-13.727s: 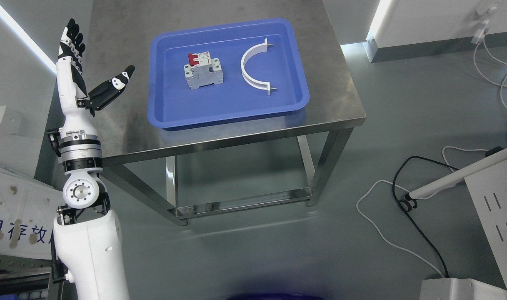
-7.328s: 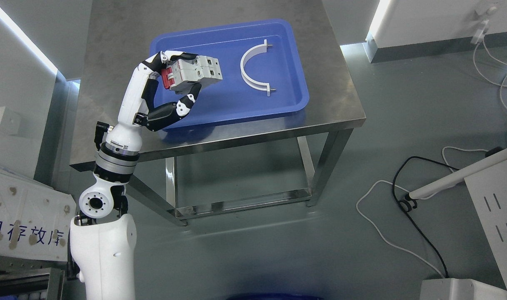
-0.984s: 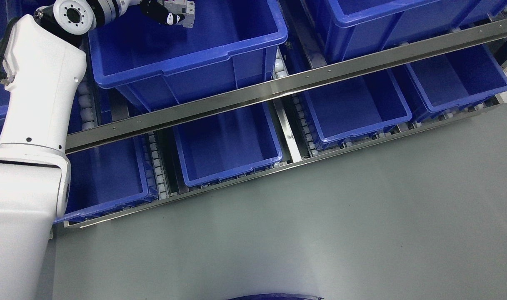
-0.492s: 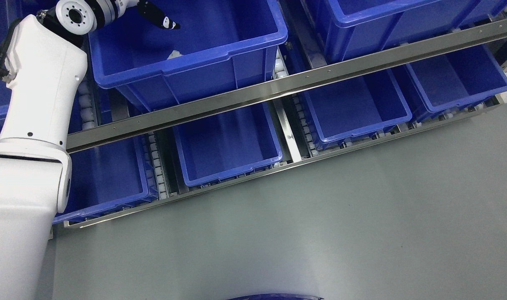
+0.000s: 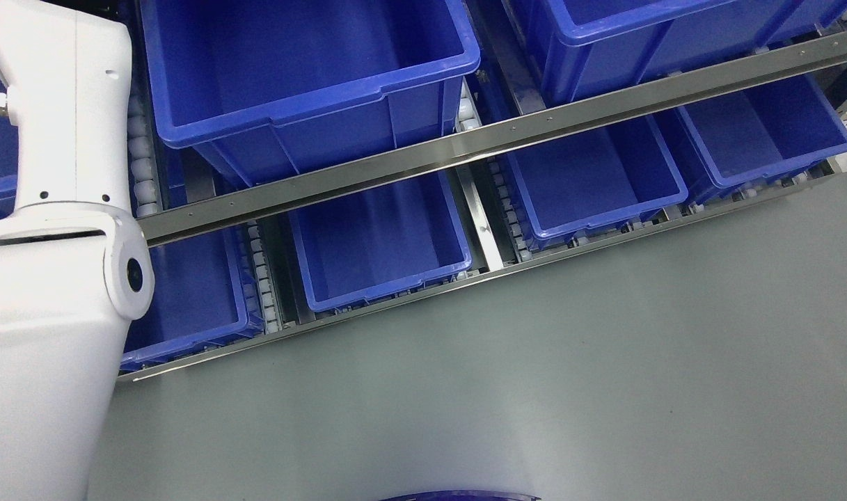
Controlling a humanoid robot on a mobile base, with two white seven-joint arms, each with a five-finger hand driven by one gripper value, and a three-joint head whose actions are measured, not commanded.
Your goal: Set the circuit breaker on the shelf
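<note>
Only the left arm shows, rising along the left edge; its hand lies beyond the top edge, so its fingers cannot be judged. No circuit breaker is visible; the front wall of the upper-left blue bin on the shelf rail hides only the near strip of the bin floor.

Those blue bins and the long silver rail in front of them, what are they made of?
The bins look like moulded plastic: even blue colour, rounded rims, a soft sheen. The rail looks like brushed steel, grey and reflective with small fasteners along it, though it could be aluminium.
</note>
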